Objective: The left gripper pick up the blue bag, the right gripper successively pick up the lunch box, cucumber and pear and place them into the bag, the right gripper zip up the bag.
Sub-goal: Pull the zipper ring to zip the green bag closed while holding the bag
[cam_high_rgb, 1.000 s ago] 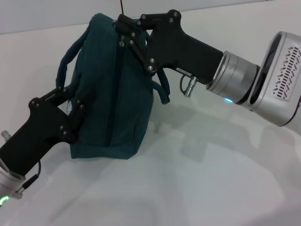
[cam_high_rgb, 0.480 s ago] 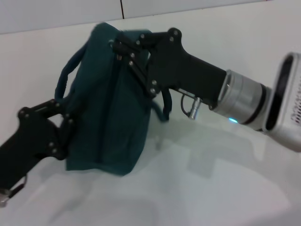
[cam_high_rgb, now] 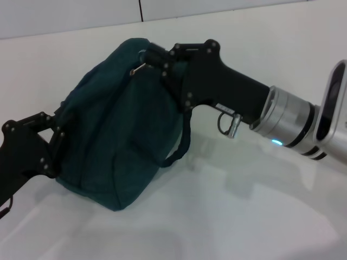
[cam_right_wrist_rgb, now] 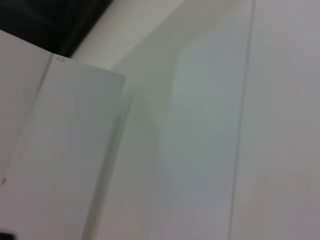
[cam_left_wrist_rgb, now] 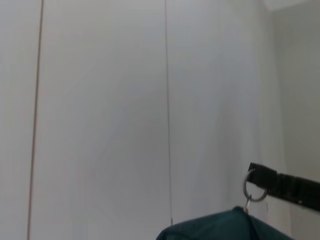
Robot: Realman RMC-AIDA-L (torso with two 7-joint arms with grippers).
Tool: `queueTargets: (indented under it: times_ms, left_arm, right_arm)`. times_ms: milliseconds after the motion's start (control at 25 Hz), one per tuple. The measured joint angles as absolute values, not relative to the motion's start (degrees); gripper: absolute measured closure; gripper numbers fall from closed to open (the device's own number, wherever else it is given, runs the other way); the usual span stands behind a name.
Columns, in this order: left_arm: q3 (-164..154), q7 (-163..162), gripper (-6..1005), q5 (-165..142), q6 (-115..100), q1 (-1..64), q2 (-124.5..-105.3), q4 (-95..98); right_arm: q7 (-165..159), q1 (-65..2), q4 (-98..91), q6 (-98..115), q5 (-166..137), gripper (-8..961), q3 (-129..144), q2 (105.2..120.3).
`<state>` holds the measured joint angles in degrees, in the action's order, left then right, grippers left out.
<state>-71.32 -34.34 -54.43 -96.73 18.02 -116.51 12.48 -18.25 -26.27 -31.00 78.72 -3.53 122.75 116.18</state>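
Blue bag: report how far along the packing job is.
Done: no lunch box, cucumber or pear shows on the table, so they look packed. In hand: the left gripper holds the blue bag at one end; the right gripper is at its zipper ring. Left: finishing the zip, if any remains.

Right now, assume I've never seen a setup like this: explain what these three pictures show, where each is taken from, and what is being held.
This is a robot with two silver arms, each ending in a two-fingered gripper. The main picture comes from a camera on its head, looking down at a white table. The only thing on the table is a dark teal-blue bag, with a loop handle hanging down its side. The left gripper grasps the bag's near end. The right gripper pinches the metal ring pull of the zipper at the bag's top. The left wrist camera shows that ring in the right gripper's tip above the bag's top edge. The right wrist camera shows mostly pale surfaces. No lunch box, cucumber or pear is visible.
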Motion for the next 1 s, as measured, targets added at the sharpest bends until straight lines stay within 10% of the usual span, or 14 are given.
queueTargets:
  times_ms: [1000]
  left_arm:
    - [-70.44, -35.34, 900, -53.8, -91.09, 17.66, -116.3, 12.47]
  right_arm:
    - [-19.71, -24.51, -23.44, 78.64, 0.26, 935, 116.83, 115.62]
